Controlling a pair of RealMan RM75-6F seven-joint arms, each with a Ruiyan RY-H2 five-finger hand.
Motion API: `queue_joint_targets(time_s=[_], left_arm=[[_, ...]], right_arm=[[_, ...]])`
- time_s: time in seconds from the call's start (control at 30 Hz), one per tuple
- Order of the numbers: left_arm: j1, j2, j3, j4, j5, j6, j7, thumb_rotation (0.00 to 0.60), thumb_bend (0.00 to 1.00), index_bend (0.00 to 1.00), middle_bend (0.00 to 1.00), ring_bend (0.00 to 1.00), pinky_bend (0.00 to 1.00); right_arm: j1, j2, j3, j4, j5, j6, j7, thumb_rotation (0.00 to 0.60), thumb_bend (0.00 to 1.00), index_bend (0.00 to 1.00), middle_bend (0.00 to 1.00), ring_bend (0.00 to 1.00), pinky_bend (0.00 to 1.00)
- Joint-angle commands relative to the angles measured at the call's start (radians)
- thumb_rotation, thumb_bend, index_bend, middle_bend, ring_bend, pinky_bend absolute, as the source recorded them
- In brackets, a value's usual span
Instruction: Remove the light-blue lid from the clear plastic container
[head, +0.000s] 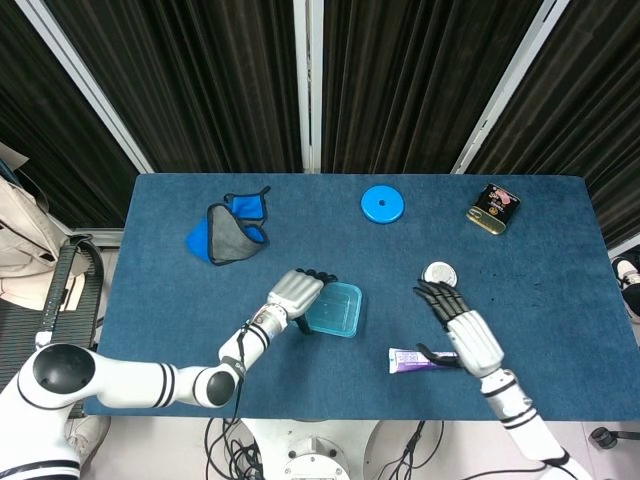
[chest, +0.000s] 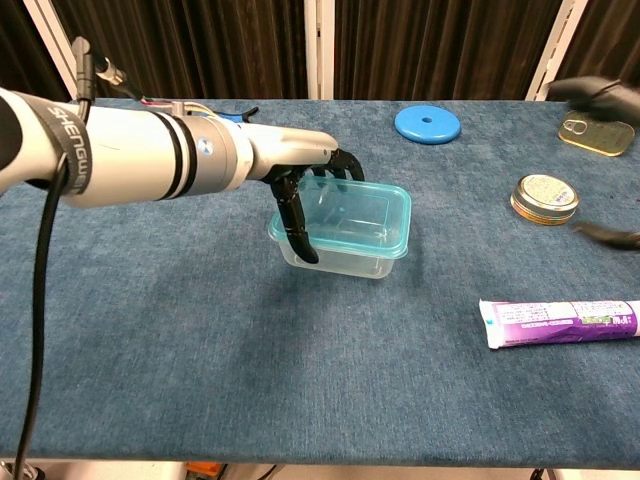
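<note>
The clear plastic container (chest: 345, 262) stands at the table's middle with its light-blue lid (chest: 362, 212) on top. In the head view the lid (head: 336, 308) hides the container's body. My left hand (chest: 300, 190) grips the container from its left end: the thumb runs down the near-left wall and the fingers curl over the lid's far-left edge. My right hand (head: 460, 332) hovers open, fingers spread, to the right of the container and above the toothpaste tube. In the chest view only its blurred fingers (chest: 598, 92) show at the right edge.
A purple-and-white toothpaste tube (chest: 560, 322) lies front right. A small round tin (chest: 544, 198) sits behind it, with a blue disc (chest: 428, 124) and a closed can (chest: 598, 124) further back. A blue and grey cloth (head: 228, 232) lies at the back left.
</note>
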Motion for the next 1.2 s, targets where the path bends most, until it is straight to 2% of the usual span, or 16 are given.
queue_joint_targets(time_s=[0.03, 0.37, 0.57, 0.87, 1.2], left_arm=[[-0.004, -0.006, 0.005, 0.004, 0.002, 0.004, -0.003, 0.6, 0.0, 0.25, 0.26, 0.2, 0.29], [-0.018, -0.024, 0.02, 0.018, 0.001, 0.016, -0.009, 0.6, 0.0, 0.25, 0.26, 0.2, 0.29], [-0.014, -0.031, 0.029, 0.025, 0.016, 0.021, -0.022, 0.6, 0.0, 0.25, 0.26, 0.2, 0.29], [-0.012, -0.032, 0.03, 0.027, 0.031, 0.021, -0.037, 0.6, 0.0, 0.25, 0.26, 0.2, 0.29], [-0.012, -0.028, 0.036, 0.021, 0.028, 0.023, -0.04, 0.6, 0.0, 0.24, 0.26, 0.2, 0.29]], right_arm=[[0.037, -0.088, 0.008, 0.064, -0.013, -0.025, -0.032, 0.6, 0.16, 0.0, 0.0, 0.0, 0.0], [0.085, -0.29, 0.047, 0.239, 0.017, -0.023, -0.07, 0.6, 0.03, 0.0, 0.0, 0.0, 0.0], [0.108, -0.367, 0.06, 0.316, 0.025, -0.006, -0.043, 0.6, 0.03, 0.0, 0.0, 0.0, 0.0], [0.137, -0.413, 0.06, 0.369, 0.037, -0.008, -0.042, 0.6, 0.03, 0.0, 0.0, 0.0, 0.0], [0.155, -0.416, 0.053, 0.366, 0.052, -0.023, -0.052, 0.6, 0.03, 0.0, 0.0, 0.0, 0.0]])
